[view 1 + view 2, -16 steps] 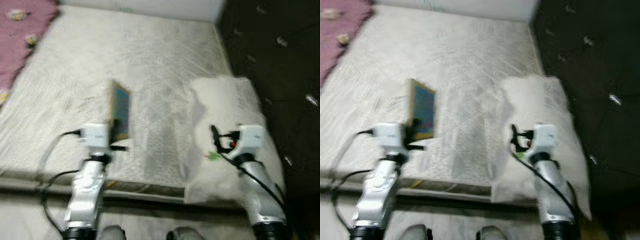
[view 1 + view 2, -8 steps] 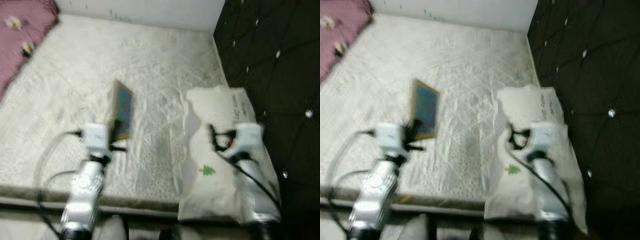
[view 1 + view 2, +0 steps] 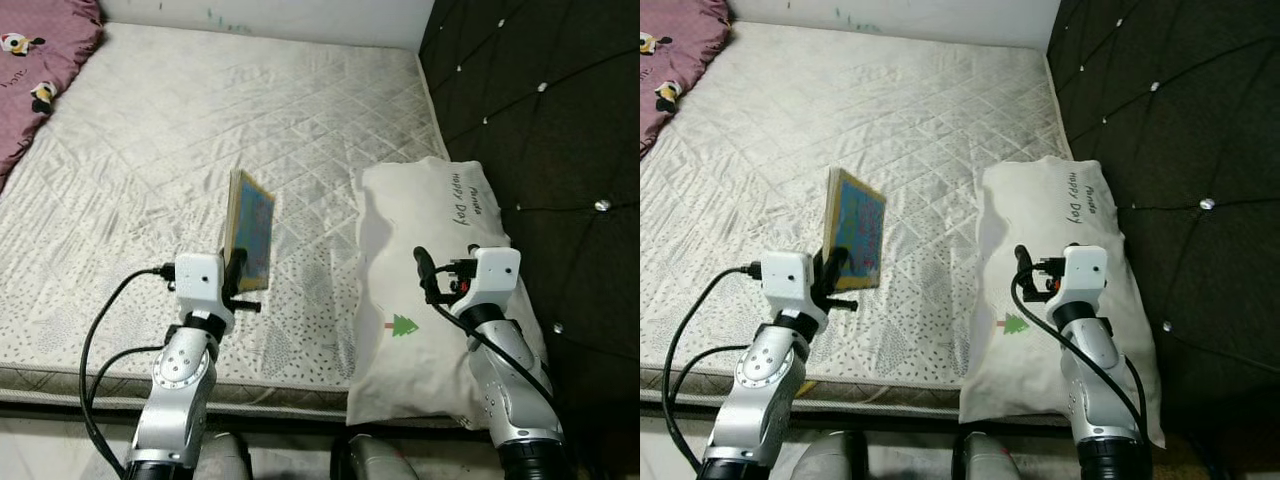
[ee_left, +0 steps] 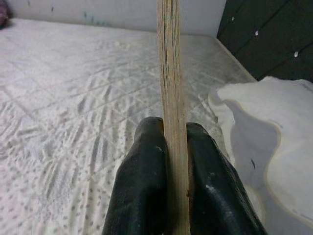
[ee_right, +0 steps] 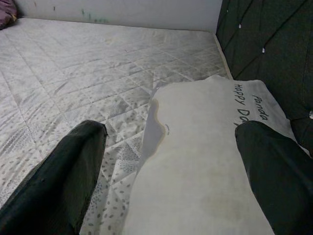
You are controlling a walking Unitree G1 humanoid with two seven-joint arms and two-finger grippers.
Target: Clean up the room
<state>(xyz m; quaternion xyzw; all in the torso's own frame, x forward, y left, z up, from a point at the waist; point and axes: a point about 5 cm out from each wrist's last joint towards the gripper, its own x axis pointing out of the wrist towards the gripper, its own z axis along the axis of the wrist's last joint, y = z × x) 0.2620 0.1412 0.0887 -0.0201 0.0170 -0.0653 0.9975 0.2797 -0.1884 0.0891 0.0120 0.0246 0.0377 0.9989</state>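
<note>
Our left gripper (image 4: pixel 172 161) is clamped on the lower edge of a thin picture book (image 3: pixel 252 234), holding it upright above the quilted mattress (image 3: pixel 200 130). Our right gripper (image 5: pixel 166 166) hangs spread wide and empty over the white pillow (image 3: pixel 425 230) beside the dark tufted headboard (image 3: pixel 540 110)
</note>
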